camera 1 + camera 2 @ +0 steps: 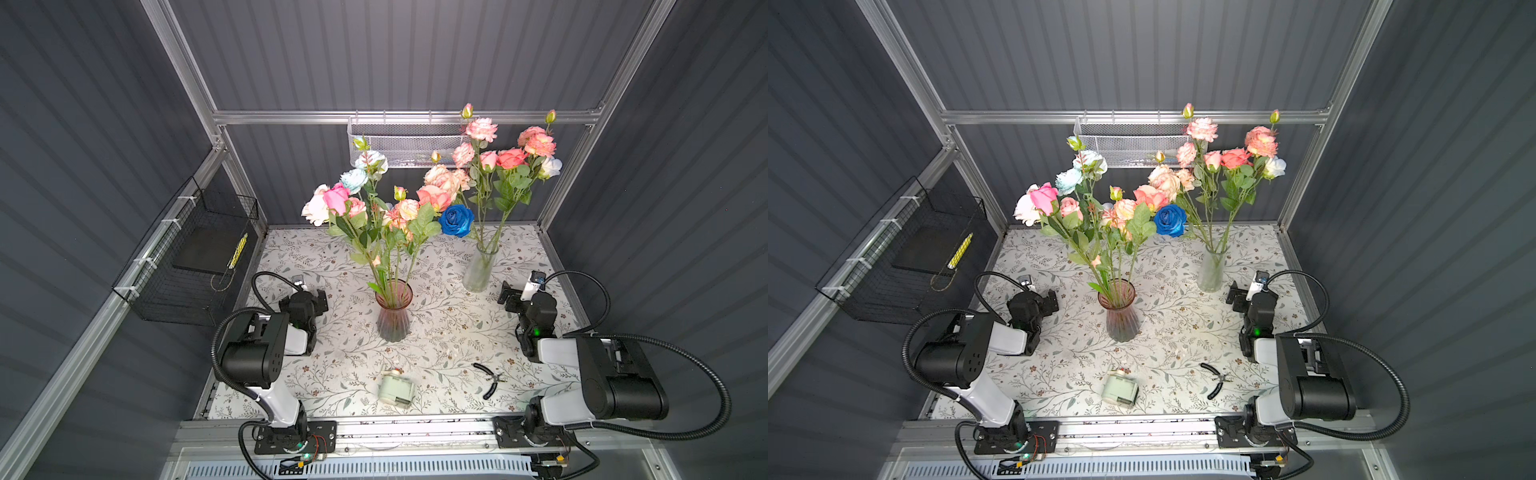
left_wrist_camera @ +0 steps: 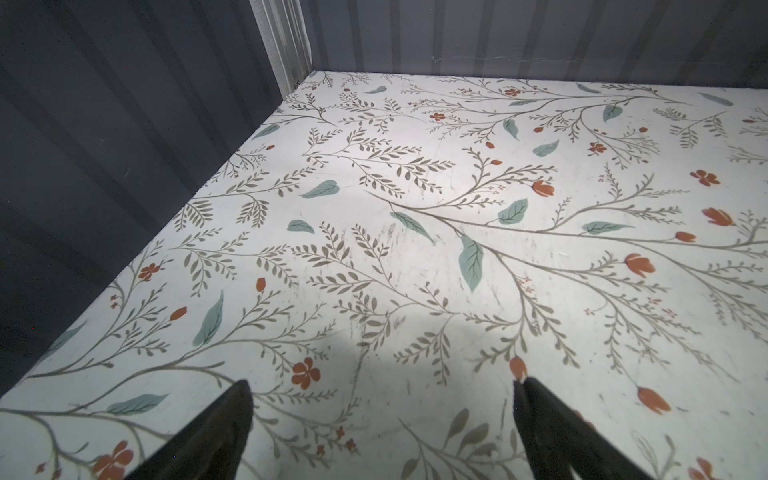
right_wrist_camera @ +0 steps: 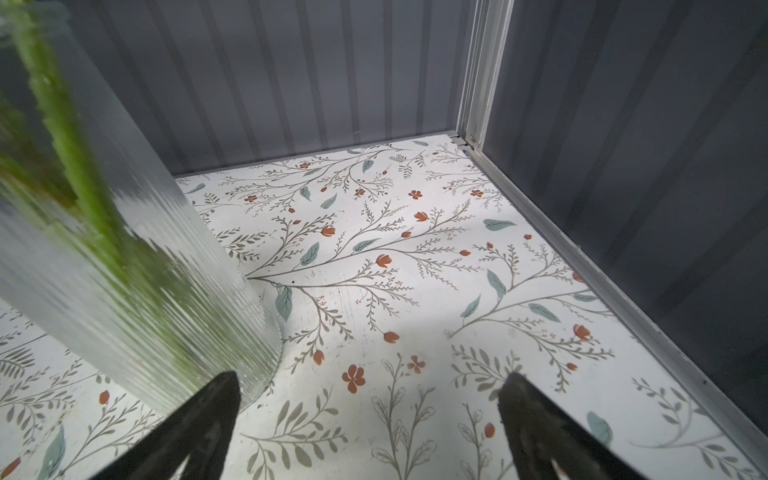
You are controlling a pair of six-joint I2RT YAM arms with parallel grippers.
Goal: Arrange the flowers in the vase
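Both the left pincer [image 2: 381, 381] and right pincer [image 3: 372, 374] gape empty; the pale box [image 1: 397, 388] bears unreadably small print.

The counter [image 1: 324, 365] carries a white cover printed with leafy twigs and small red flowers. Two ribbed glass vases stand on it: a pink vase [image 1: 393, 318] in the middle and a clear vase [image 1: 478, 272] near the back right. Toward the front lie a pale green container [image 1: 397, 390] on its side and black-handled pliers [image 1: 491, 380] to its right, apart from it.
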